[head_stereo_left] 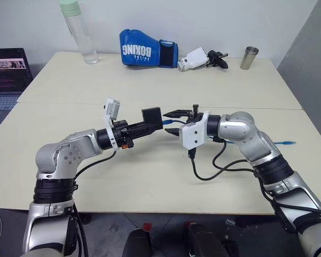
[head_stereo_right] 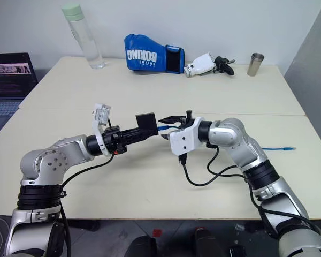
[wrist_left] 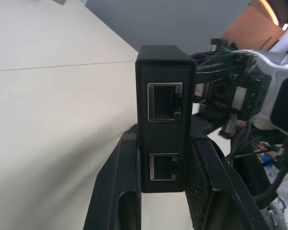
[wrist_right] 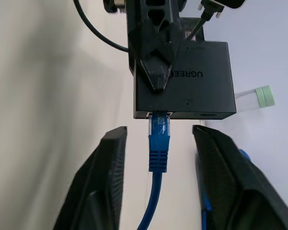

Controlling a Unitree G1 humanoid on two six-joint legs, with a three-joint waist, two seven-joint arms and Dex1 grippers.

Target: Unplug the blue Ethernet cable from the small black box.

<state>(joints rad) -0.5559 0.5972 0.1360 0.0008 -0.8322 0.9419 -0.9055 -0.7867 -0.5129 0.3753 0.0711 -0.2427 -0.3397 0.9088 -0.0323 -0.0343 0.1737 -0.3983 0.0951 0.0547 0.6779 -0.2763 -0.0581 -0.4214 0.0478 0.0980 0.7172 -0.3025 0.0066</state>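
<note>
The blue Ethernet cable [wrist_right: 157, 143] is still seated in the small black box [wrist_right: 182, 81], its clear plug pushed into a port in the box's edge, with both raised above the middle of the counter [head_stereo_left: 150, 80]. From the plug the cord runs back past the right arm and trails across the counter, its far end lying near the right edge. The cable looks thin, light and limp, so pulling on the cord would likely only bend it; the stiffer moulded boot just behind the plug seems the place to take hold, probably with the latch tab pressed down. The box appears rigid, light and matte, with flat faces that should pinch without slipping. The left gripper [head_stereo_left: 145, 126] is clamped on the box across those faces, holding it on edge with the cable's port facing the other arm. The right gripper [wrist_right: 158, 163] has its fingers spread to either side of the boot, touching neither it nor the cord.
</note>
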